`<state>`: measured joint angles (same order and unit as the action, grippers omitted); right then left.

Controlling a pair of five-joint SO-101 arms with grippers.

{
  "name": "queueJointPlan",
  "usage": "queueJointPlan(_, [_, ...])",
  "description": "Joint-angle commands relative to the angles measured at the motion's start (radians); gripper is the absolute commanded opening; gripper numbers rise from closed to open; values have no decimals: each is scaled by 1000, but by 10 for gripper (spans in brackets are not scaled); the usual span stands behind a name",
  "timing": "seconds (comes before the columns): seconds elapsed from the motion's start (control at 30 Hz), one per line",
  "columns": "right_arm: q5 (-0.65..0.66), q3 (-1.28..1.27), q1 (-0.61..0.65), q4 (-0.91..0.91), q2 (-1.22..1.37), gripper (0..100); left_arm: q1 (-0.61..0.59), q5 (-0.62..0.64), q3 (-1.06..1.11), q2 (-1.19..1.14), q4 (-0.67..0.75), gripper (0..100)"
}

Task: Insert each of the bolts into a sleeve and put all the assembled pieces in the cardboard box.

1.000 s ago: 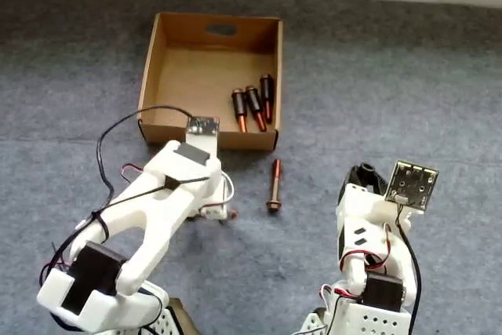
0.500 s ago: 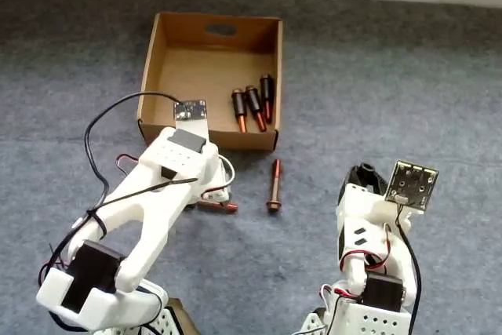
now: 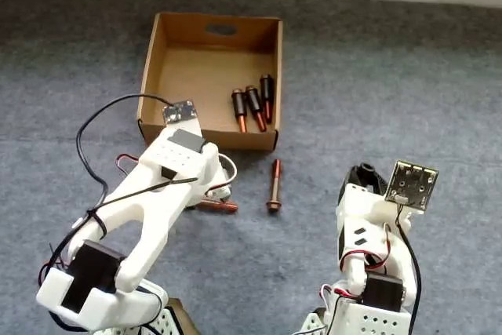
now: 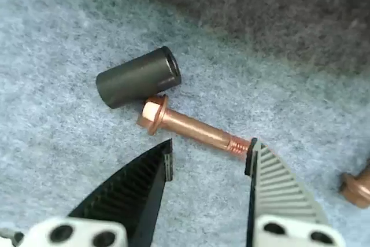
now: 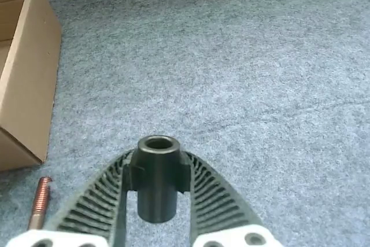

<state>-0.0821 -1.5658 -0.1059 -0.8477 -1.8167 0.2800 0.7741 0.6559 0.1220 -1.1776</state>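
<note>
My left gripper [image 4: 209, 155] hangs open just above a copper bolt [image 4: 193, 131] lying on the grey mat, one finger at its threaded end and the other near its head. A loose black sleeve [image 4: 139, 77] lies touching that bolt's head. From above, the left arm [image 3: 176, 170] covers the sleeve, and the bolt [image 3: 220, 206] pokes out beside it. A second bolt [image 3: 274, 184] lies just in front of the cardboard box [image 3: 153, 68]. My right gripper [image 5: 157, 157] is shut on another black sleeve [image 5: 157, 192], held with its bore facing outward, at the near right [image 3: 365, 172].
Three assembled pieces [image 3: 252, 105] lie in the box's right front corner. The box wall [image 5: 26, 79] and the second bolt's threaded tip [image 5: 40, 201] are in the right wrist view. Open grey mat stretches to the right of the box.
The left arm has swung a little to the left and back, uncovering the bolt that now lies on the mat beside it. The right arm has not moved.
</note>
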Motion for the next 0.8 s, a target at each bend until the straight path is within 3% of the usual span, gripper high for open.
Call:
queueJointPlan(0.0, [-8,2,-5,-5,-10,6,5,104,-39,5,3,228])
queueJointPlan(0.3, [-8,2,-5,-5,-8,6,4,193,-31,-2,63,228])
queueJointPlan(0.6, [-8,2,-7,-5,-8,6,-1,192,-45,-197,64,228])
queueJointPlan(0.77, [-8,2,-7,-5,-8,6,4,158,-79,-193,58,228])
